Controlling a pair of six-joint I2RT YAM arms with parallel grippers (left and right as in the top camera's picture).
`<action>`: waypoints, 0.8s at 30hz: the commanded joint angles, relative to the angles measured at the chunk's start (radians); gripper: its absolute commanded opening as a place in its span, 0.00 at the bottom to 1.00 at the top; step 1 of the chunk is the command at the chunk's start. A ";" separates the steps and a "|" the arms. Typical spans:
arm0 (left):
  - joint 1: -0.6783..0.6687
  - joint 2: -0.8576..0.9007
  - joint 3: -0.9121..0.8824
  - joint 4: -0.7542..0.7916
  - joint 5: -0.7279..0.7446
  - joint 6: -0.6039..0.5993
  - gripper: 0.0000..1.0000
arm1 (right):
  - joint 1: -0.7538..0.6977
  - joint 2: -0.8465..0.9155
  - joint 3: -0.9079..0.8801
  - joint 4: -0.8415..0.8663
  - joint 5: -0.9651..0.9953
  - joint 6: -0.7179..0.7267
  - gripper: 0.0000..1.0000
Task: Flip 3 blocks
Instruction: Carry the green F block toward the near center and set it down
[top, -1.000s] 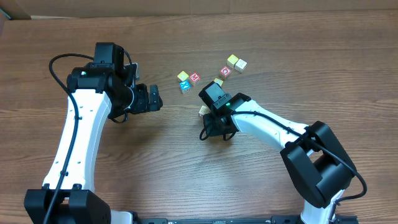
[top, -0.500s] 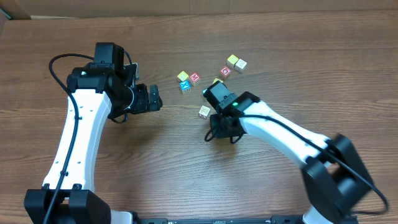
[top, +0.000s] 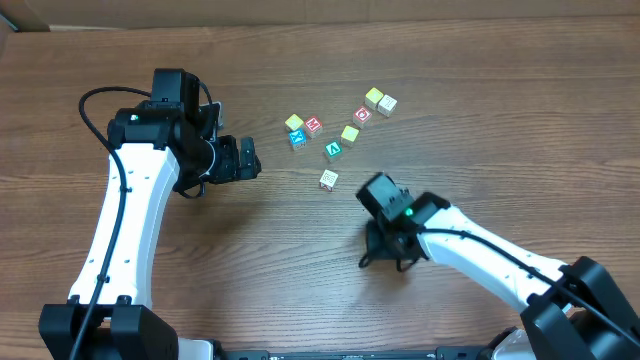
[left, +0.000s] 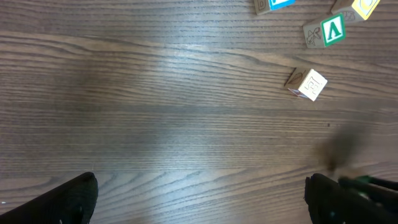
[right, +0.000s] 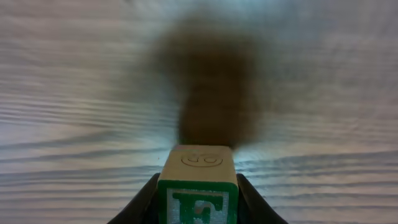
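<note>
My right gripper (right: 198, 208) is shut on a green-and-white "F" block (right: 198, 186), which hangs just above the bare wood. From overhead the right gripper (top: 386, 258) sits front of centre and hides that block. A green "V" block (top: 333, 150) and a whitish block with red print (top: 328, 179) lie on the table behind it. The left wrist view shows the "V" block (left: 331, 30) and the whitish block (left: 310, 84) too. My left gripper (top: 250, 158) stands open left of them, with nothing between its fingers (left: 74, 199).
Other cubes lie behind the blocks: a yellow one (top: 349, 133), a red "O" (top: 363, 114), a yellow (top: 373, 97) and cream pair (top: 387, 103), and a yellow (top: 294, 122), red "M" (top: 313, 124) and blue (top: 297, 138) group.
My right gripper has drawn back from the cluster toward the front right with the "F" block in it, uncovering the "V" block. The left arm has not moved.
</note>
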 joint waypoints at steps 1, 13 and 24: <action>-0.006 0.008 0.014 0.006 -0.005 0.002 1.00 | 0.005 -0.043 -0.024 0.046 -0.035 0.026 0.13; -0.006 0.008 0.014 -0.002 -0.005 0.002 1.00 | 0.006 -0.043 -0.032 0.055 -0.034 -0.031 0.18; -0.006 0.008 0.014 -0.002 -0.005 0.002 1.00 | 0.006 -0.043 -0.032 0.050 -0.034 -0.031 0.51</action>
